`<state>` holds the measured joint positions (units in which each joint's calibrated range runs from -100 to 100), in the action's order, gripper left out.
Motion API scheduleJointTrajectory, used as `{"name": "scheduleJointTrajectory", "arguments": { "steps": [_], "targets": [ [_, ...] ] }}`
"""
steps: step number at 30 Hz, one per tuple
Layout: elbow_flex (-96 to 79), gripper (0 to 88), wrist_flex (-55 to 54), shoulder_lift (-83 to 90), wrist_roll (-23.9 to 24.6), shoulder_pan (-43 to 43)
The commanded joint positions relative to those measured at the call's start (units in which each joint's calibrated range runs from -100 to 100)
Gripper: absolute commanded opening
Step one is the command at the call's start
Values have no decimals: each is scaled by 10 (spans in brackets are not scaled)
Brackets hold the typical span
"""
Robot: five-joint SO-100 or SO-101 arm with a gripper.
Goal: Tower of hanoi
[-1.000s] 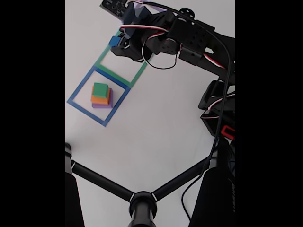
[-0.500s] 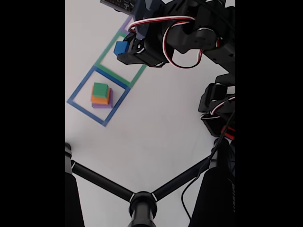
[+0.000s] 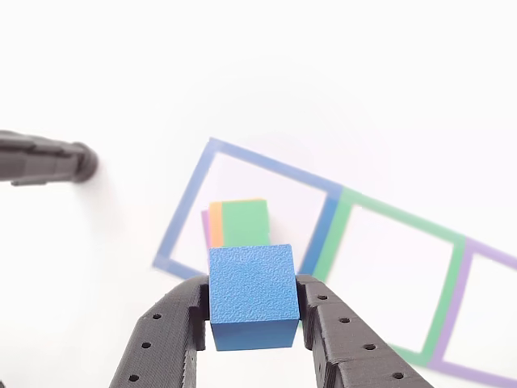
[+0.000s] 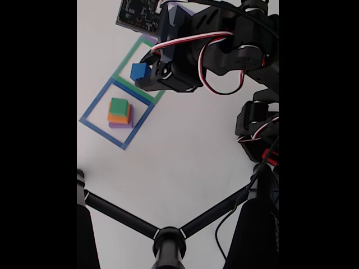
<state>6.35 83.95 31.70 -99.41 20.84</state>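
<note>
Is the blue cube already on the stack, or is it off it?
Off. The gripper holds the blue cube between its fingers, above the table, apart from the green block topping the stack.

We see a white table [image 4: 185, 157] bearing 3 flat square outlines laid edge to edge in a row. The blue outline [image 4: 88, 122] lies nearest the fixed camera, the green outline [image 4: 124, 61] adjoins it, and the purple outline [image 3: 477, 250] ends the row in the other view. A black tripod [image 4: 168, 238] spreads 2 legs across the bottom of the fixed view; the other view shows a black leg tip [image 3: 48, 160] at left.
</note>
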Motion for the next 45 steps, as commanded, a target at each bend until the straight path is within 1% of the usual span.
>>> {"name": "scheduleJointTrajectory", "arguments": {
  "steps": [1,4,6,17,22,23,28,35,41,45],
  "targets": [
    [11,20,-20,10,-6,16],
    [-42,20,-69,10,-6,19],
    [-94,20,-125,13,-6,17],
    [-387,20,-469,10,-6,-6],
    [-518,20,-659,2,-6,-7],
    [-534,20,-683,1,-6,-7],
    [-612,20,-781,-3,-6,-3],
    [-677,20,-886,-30,-6,-4],
    [-687,20,-954,-77,-6,1],
    [-695,20,-975,-90,-6,4]
  ]
}}
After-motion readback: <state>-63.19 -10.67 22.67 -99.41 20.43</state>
